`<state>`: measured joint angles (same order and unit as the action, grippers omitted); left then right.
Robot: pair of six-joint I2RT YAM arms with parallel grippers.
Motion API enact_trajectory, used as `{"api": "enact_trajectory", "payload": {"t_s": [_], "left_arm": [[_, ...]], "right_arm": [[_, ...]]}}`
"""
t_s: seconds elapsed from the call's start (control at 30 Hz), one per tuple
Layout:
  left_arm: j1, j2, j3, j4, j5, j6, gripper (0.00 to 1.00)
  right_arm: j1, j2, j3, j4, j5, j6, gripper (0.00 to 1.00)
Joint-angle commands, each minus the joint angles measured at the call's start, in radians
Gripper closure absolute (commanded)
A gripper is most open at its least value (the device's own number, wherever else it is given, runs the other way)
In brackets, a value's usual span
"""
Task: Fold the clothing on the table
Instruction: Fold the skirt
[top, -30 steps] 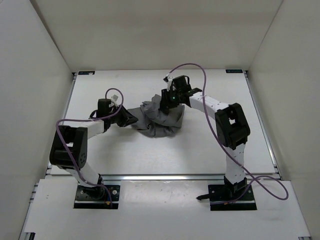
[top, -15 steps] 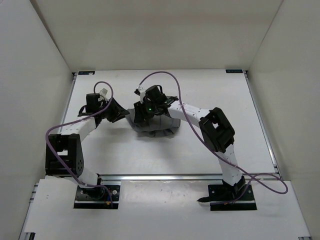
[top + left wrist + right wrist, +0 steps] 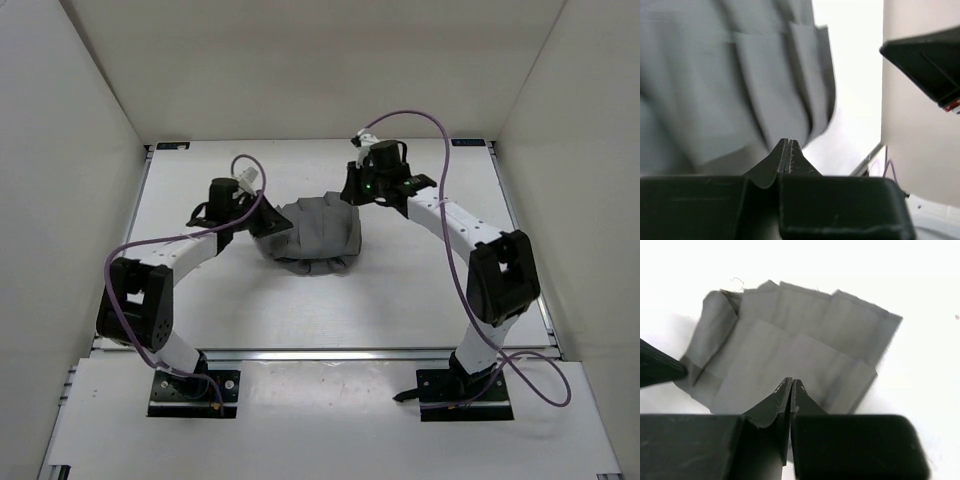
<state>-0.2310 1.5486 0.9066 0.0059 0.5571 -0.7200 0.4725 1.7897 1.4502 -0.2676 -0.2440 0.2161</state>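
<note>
— What are the claws doing?

— The left gripper (image 3: 785,145) has its two fingers pressed flat together, with no cloth visible between the tips. It sits at the left edge of the pleated skirt (image 3: 318,232), and grey folds fill the left wrist view just beyond it. The right gripper (image 3: 791,385) is pressed together too, with only a hairline between the tips. It hangs over the skirt's far right corner, and I see no fabric caught in it.

— So what is there, counted?

— Two grippers, two arms and one skirt. The left arm (image 3: 180,255) bends in toward the skirt from its left, and the right arm (image 3: 455,225) reaches in from its right. Each arm stands on its own black base plate, both of them nearer the camera than the skirt.

— And the skirt itself?

— It lies bunched in a rough, rounded heap of dark grey. From the right wrist its straight pleats show in two overlapping layers, one edge stepped back from the other.

— What about the surface and the room?

— The skirt lies on a flat white table (image 3: 420,290). A metal rail (image 3: 330,353) runs along the edge on the skirt's near side, between it and the base plates. Plain white walls (image 3: 300,60) rise behind the skirt and to either side of it.
</note>
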Motion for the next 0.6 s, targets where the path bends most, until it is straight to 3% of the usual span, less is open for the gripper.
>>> {"api": "enact_trajectory", "payload": {"t_s": [0.0,0.2,0.37,0.57], "left_arm": [[-0.09,0.053,0.061,0.002,-0.057,0.053,1.0],[-0.125,0.128,0.032,-0.118,-0.201,0.132,1.0],[-0.059,0.128,-0.077,-0.101,-0.18,0.137,1.0],[-0.062,0.145,-0.097,-0.124,-0.122,0.163,0.99]], "right_arm": [[-0.014,-0.038,-0.106,0.03,-0.024,0.025,1.0],[-0.023,-0.026,-0.28,0.175,-0.142,0.088,1.0],[-0.023,0.045,-0.321,0.219,-0.187,0.12,1.0],[-0.044,0.05,-0.35,0.209,-0.219,0.132,1.0]]}}
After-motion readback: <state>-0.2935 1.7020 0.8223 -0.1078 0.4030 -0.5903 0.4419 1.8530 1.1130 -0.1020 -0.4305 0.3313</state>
